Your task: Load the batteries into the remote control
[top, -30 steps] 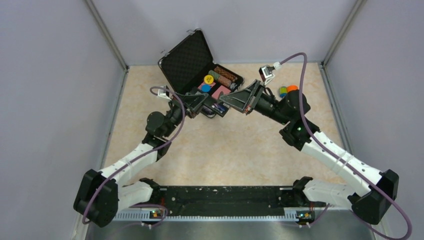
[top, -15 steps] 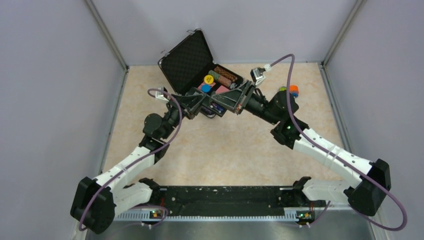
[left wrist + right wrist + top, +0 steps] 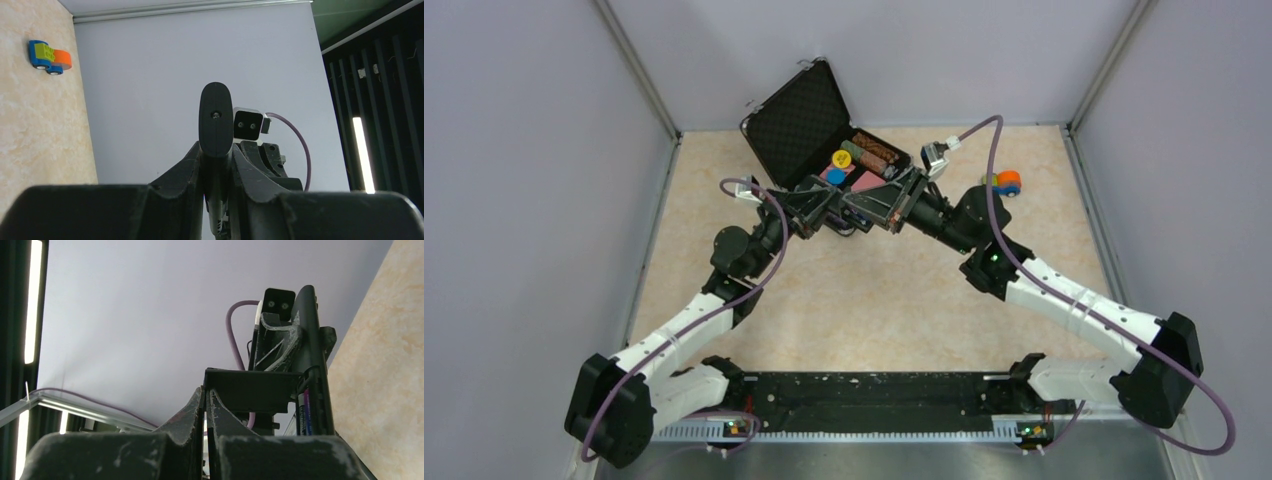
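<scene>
"What is going on at the table?"

"Two robot arms meet above it, in front of an open black case. The left gripper pinches the remote control by its sides and holds it roughly level, off the surface."

"And the other one?"

"The right gripper has its fingers pressed together, with nothing visibly between them, and its tips are close by the remote. A flat black slab stands just past them. I cannot tell whether it is the back cover or part of the other gripper."

"Where are the batteries?"

"A purple battery lies in the remote's open back. There is a paler sliver beside it, too small to name."

"Which step is this, then?"

"My guess is seating the cells, with the closed tips used as a pusher. The next move calls for a gentle, straight press into the compartment while the left grip holds firm. After that, someone should check that both cells lie flat before any cover goes on."
</scene>
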